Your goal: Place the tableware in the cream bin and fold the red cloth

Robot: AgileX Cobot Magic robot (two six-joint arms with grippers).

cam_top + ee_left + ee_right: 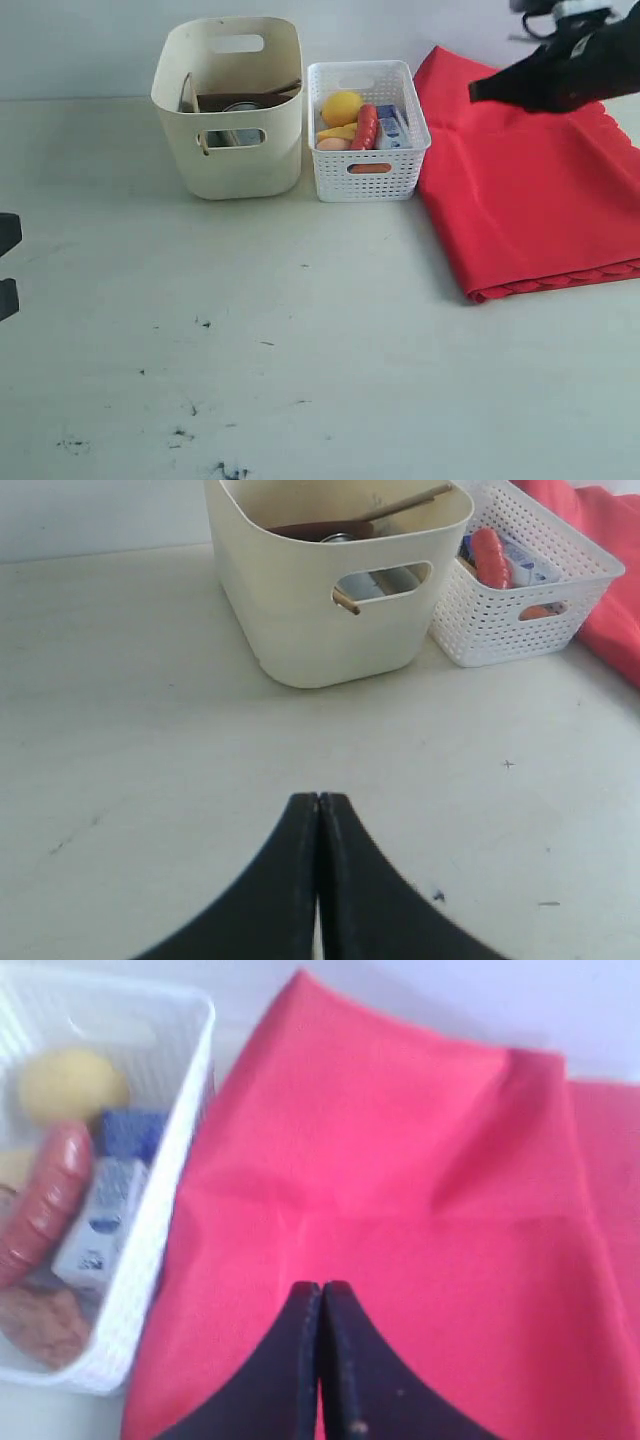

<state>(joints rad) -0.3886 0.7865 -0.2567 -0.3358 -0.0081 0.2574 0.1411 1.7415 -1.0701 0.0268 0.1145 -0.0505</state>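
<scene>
The cream bin stands in the upper left-middle of the exterior view on a pale table. Inside it a brown plate leans on edge, a steel cup shows through the oval handle hole, and chopsticks rest slanted against the rim. A thin wooden tip pokes out through that same hole, but which piece it belongs to I cannot tell. Just beside the bin on its right is a white basket holding a lemon, a sausage and a milk carton. The basket sits between the bin and the red cloth, which lies folded in the upper right of the frame. The cloth's left edge lies against the basket's side, and its scalloped edge runs along the near side. The right pincer hangs above the far part of the cloth at the top right, its jaws pressed together and holding nothing. The left pincer is over bare table in front of the bin, well apart from it, its jaws likewise closed tight and empty. Small dark marks dot the table near the lower middle of the frame.
</scene>
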